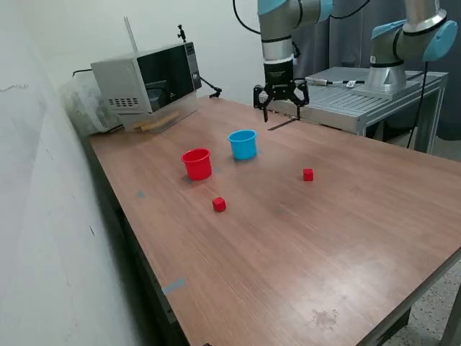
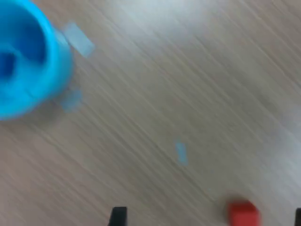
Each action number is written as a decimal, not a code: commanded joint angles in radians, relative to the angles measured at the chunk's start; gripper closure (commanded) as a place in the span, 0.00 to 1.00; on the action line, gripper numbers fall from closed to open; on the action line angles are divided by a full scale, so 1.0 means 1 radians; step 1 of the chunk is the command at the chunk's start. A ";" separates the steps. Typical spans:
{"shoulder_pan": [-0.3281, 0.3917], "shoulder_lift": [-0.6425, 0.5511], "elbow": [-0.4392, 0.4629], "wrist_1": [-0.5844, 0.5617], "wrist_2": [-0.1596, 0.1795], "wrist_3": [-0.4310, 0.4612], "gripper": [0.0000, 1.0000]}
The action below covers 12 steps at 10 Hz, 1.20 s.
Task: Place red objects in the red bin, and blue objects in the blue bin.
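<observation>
We hover our gripper (image 1: 280, 99) above the table (image 1: 346, 238) beyond the blue bin (image 1: 243, 144), fingers spread and empty. Two red cubes (image 1: 219, 205) (image 1: 308, 174) lie apart on the wood near the red bin (image 1: 197, 163). They look light, rigid and smooth-sided, so we'd pinch opposite flat faces squarely

Wooden table (image 1: 302, 245), white wall (image 1: 43, 180), microwave (image 1: 148, 76) at table's far corner, grey metal bench (image 1: 367, 97) behind

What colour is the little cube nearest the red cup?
Red. The cube shows best in the exterior view.
</observation>
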<state>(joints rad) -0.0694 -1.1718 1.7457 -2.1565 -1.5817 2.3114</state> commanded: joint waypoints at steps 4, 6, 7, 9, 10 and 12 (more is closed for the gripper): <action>0.102 -0.051 0.112 -0.117 0.129 -0.036 0.00; 0.099 -0.026 0.143 -0.176 0.140 -0.041 0.00; 0.096 0.013 0.143 -0.183 0.143 -0.040 0.00; 0.102 0.064 0.133 -0.209 0.186 -0.041 0.00; 0.106 0.101 0.132 -0.247 0.187 -0.035 0.00; 0.123 0.164 0.127 -0.270 0.189 -0.032 0.00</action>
<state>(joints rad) 0.0376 -1.0873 1.8775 -2.3859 -1.4045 2.2750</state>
